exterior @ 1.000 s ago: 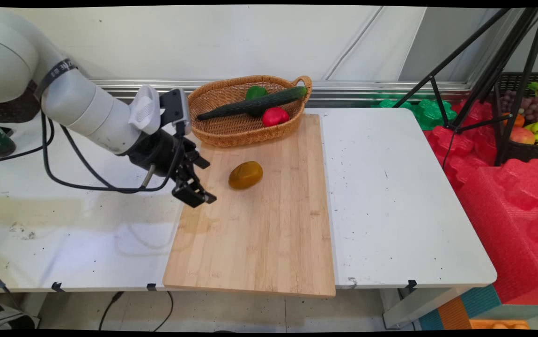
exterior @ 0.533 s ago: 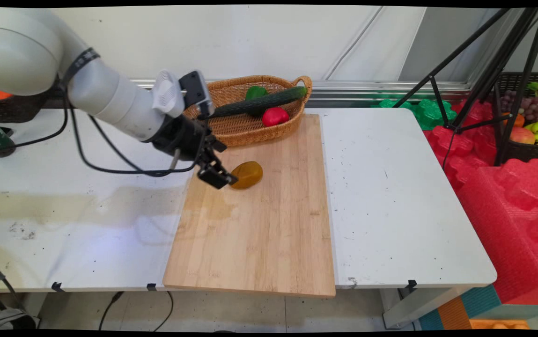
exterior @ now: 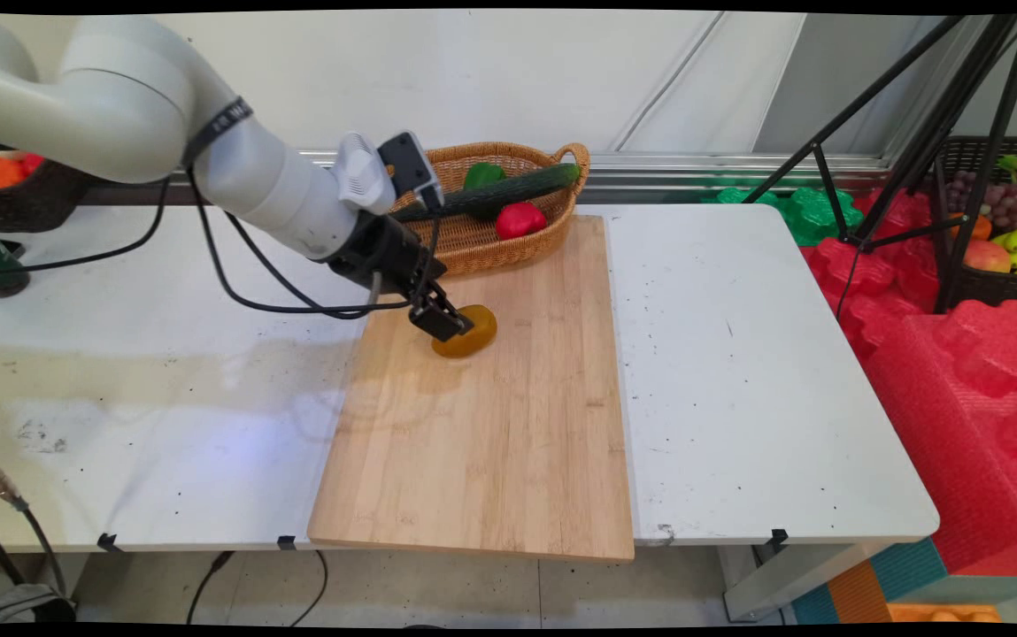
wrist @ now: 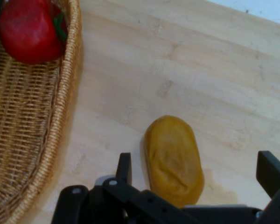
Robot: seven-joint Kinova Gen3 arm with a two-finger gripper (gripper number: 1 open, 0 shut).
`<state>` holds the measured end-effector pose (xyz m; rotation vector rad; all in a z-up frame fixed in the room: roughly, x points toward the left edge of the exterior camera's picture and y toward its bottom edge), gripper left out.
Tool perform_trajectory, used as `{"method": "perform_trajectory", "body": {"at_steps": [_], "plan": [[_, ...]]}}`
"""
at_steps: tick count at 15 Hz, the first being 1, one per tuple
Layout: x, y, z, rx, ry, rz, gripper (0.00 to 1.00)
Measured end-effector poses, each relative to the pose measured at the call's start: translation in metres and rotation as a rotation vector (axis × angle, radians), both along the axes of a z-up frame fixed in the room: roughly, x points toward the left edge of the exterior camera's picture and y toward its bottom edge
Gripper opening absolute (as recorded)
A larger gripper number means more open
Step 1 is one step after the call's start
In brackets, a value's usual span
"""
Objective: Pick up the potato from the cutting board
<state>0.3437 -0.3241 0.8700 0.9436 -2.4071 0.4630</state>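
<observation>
While the main view takes in the whole white worktop (exterior: 738, 354), the hand view closes right in on the action. From across the room I see the arm reaching in from the upper left, black cables looping under it, and the claw (exterior: 448, 323) down over the near-left end of a yellow-brown potato (exterior: 473, 333) that lies on the wooden cutting board (exterior: 490, 442). From there the fingers hide part of the potato, and I can't say whether they touch it.

The hand view settles more: the claw (wrist: 196, 182) is spread wide, one fingertip (wrist: 124, 168) just beside the potato (wrist: 173, 159) on one flank, the other fingertip (wrist: 269, 172) well apart on the other flank. Nothing is gripped; the potato sits between the fingers, lying on the board (wrist: 177, 60).

On the far end of the board stands the wicker basket (exterior: 464, 252), holding a long cucumber (exterior: 508, 190), a green pepper (exterior: 481, 174) and a red pepper (exterior: 520, 219). The hand view catches only the basket's rim (wrist: 65, 107) and the red pepper (wrist: 30, 29).
</observation>
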Motion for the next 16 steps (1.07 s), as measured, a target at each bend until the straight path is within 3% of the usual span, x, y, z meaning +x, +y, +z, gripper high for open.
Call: {"method": "perform_trajectory", "body": {"at_steps": [8,14,15,16], "plan": [[-0.015,-0.023,-0.043,0.057,-0.034,0.016,1.00],[-0.019,-0.028,-0.059,0.070,-0.050,0.019,1.00],[-0.020,-0.029,-0.061,0.070,-0.050,0.019,0.00],[-0.021,-0.029,-0.063,0.067,-0.049,0.018,0.00]]}}
